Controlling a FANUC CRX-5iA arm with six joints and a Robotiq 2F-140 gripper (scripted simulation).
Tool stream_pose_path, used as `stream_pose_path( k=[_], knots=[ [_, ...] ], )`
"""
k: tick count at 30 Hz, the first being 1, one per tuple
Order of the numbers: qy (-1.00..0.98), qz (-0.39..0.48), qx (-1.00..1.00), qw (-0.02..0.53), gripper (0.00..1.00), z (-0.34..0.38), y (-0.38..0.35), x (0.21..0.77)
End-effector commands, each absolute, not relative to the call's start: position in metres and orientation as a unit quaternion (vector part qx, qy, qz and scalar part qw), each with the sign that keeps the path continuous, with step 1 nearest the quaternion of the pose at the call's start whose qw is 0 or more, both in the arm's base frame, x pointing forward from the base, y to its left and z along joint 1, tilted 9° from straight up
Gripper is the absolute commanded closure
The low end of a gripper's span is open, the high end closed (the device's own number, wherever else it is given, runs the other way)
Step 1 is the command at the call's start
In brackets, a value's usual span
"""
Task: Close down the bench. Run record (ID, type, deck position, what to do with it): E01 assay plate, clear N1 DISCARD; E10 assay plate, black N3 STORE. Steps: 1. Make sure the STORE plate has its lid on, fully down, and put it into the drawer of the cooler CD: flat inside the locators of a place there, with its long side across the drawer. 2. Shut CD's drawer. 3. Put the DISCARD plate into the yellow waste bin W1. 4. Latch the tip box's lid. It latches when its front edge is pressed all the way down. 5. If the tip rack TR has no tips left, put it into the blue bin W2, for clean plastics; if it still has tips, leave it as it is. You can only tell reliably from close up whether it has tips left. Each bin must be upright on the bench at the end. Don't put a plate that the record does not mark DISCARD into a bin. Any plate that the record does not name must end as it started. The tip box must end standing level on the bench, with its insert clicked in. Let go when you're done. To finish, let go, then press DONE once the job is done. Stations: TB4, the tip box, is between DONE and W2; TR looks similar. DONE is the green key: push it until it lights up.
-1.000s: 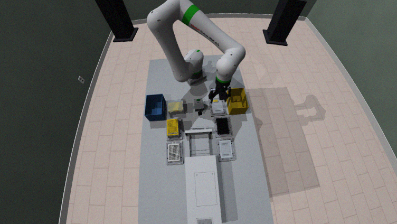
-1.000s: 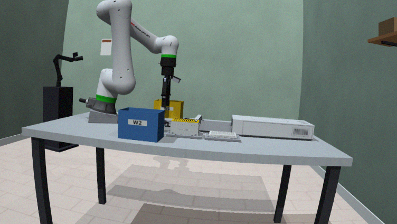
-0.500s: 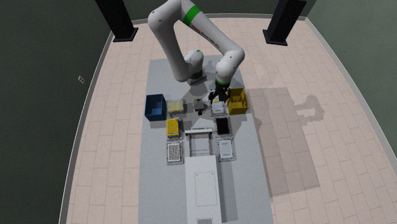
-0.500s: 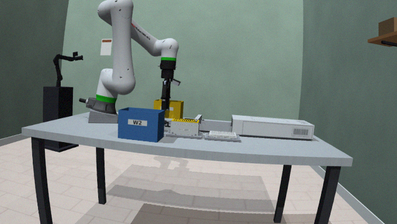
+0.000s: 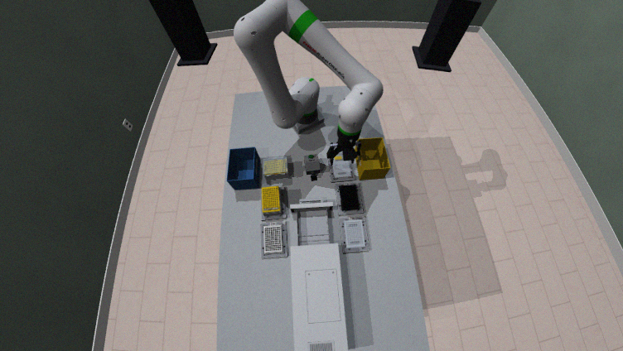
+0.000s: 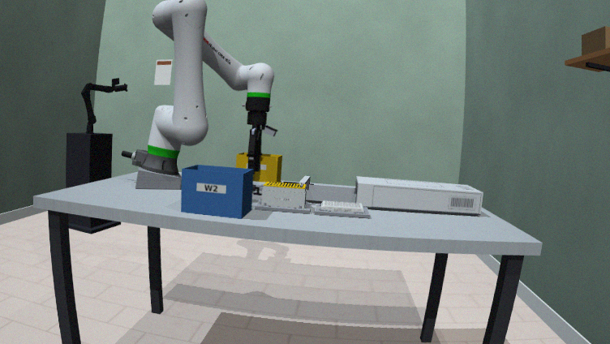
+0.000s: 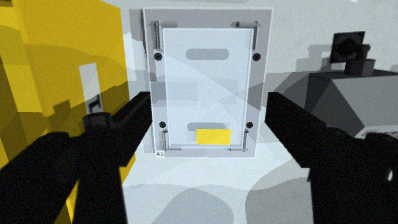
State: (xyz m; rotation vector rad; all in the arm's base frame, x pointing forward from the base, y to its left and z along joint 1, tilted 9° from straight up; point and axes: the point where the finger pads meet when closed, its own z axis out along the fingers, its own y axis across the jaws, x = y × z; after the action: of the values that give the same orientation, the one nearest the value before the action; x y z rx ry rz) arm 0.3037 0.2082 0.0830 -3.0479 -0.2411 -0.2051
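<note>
Gripper (image 7: 207, 117) spread above the clear plate (image 7: 207, 85), holding nothing.

From the wrist view, the two black fingers stand apart on either side of the clear assay plate, which lies flat in its grey locator frame (image 7: 265, 60) with a yellow tag (image 7: 213, 136) at its near end; a tiny label at the frame's corner reads "A1". The yellow bin (image 5: 373, 158) stands just beside this plate. The black plate (image 5: 350, 197) sits in the next frame along, near the cooler's open drawer (image 5: 313, 226). The blue bin (image 6: 215, 190) reads "W2". Red lettering runs along the white arm (image 6: 217, 53), too blurred to make out. The cooler (image 6: 418, 195) carries a barcode sticker on its end.
</note>
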Motion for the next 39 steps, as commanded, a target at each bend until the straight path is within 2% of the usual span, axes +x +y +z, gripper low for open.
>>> stream_pose_path(
  k=[1, 39],
  knots=[
    [-0.079, -0.067, -0.994, 0.039, 0.30, 0.079, 0.209, 0.305],
    [-0.079, -0.067, -0.994, 0.039, 0.30, 0.040, 0.212, 0.310]
  ],
)
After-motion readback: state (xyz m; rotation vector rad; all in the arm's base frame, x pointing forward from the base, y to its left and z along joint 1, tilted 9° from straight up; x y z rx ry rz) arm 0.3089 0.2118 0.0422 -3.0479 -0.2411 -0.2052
